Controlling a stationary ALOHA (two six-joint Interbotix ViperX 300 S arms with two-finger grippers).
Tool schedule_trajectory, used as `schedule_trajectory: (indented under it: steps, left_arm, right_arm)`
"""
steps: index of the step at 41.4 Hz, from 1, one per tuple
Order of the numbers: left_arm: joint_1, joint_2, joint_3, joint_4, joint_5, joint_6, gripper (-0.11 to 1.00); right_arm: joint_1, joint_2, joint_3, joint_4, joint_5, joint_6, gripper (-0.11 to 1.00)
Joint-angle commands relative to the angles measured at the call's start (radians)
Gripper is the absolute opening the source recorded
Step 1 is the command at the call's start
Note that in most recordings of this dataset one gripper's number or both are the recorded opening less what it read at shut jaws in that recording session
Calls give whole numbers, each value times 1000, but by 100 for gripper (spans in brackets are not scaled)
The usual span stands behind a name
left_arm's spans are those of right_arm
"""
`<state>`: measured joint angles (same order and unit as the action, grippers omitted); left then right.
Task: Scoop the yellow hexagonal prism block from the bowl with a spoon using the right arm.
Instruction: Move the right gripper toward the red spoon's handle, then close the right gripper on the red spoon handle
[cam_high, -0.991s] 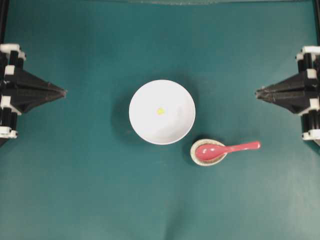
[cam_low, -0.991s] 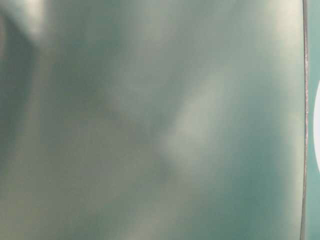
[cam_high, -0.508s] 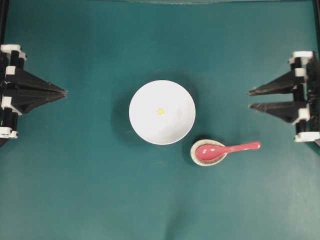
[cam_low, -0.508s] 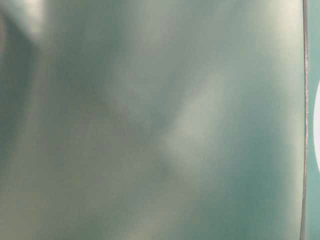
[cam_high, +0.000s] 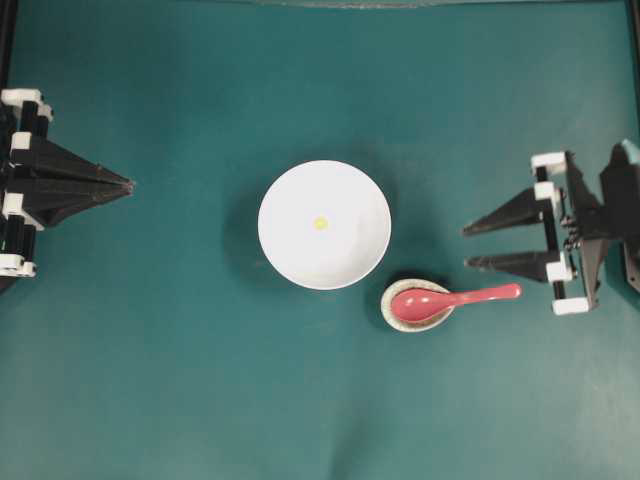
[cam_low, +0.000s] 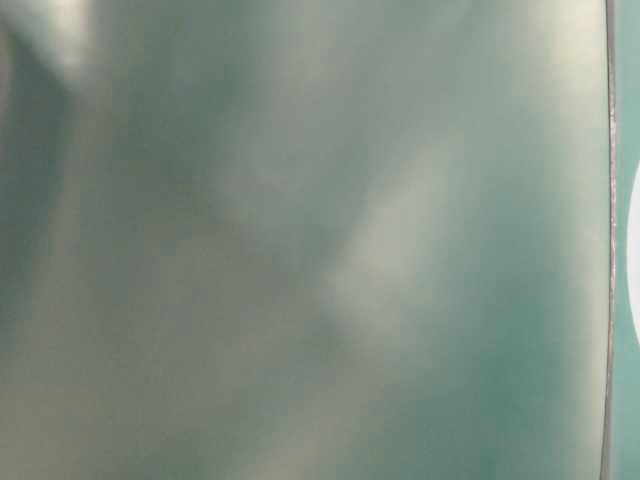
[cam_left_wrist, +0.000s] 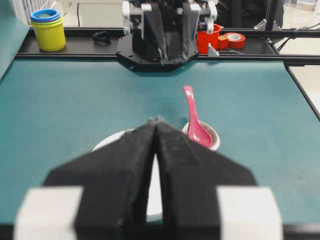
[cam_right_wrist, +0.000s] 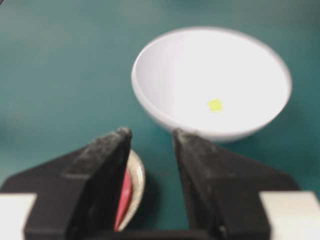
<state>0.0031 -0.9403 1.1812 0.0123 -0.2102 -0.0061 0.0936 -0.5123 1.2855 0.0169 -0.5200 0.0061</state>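
- The right gripper (cam_high: 468, 246), jaws spread wide and empty, should be lowered over the spoon (cam_high: 452, 298) handle, clear of the speckled dish (cam_high: 392, 312).
- The left gripper (cam_high: 128, 184) is kept parked, jaws pressed together, empty.

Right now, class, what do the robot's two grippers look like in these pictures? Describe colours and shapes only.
Both grippers, the left gripper and the right gripper, have matte black fingers tapering to wedge-shaped points. White blocks clip onto each finger's base. Behind sit black arm frames.
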Motion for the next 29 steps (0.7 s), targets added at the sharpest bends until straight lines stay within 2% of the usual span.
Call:
schedule_trajectory:
  steps: [1, 10, 17, 24, 29]
  left_arm:
    - [2, 9, -23, 2, -5, -2, 0]
    - [2, 29, -23, 2, -5, -2, 0]
    - [2, 44, -25, 2, -9, -2, 0]
    - [0, 49, -25, 2, -17, -2, 0]
    - [2, 49, -25, 2, -18, -2, 0]
  right_arm:
    - [34, 48, 18, 18, -98, 2, 47]
    - [118, 190, 78, 60, -293, 3, 47]
    - [170, 313, 94, 129, -425, 3, 47]
    - [212, 431, 86, 189, -505, 20, 47]
    - [224, 494, 86, 201, -538, 51, 47]
